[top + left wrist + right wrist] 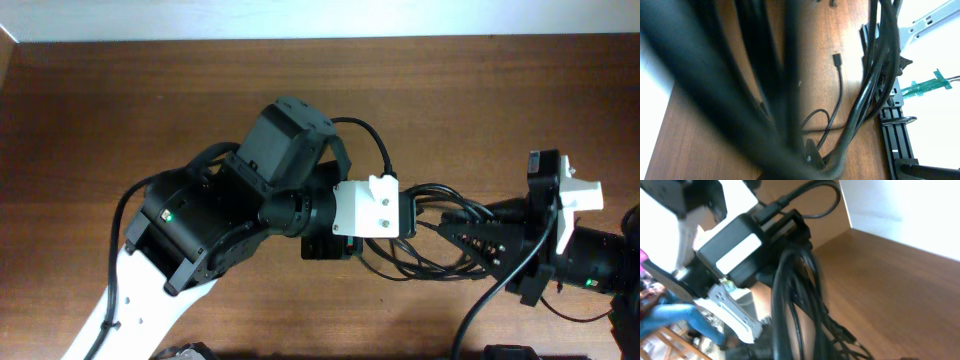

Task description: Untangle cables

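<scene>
Left hand: fingers pressed together, pinching the cables, and it's tight!
Right hand: buried in the loops; spread or closed, can't tell.
Cables: a black tangle strung between both hands, over the desk's right half.
Plug: one loose end hanging above the desk.

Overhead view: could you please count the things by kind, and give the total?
robot arms: 2 (left, right)
cable bundle: 1, strands too tangled to count
table: 1
Total: 4
</scene>
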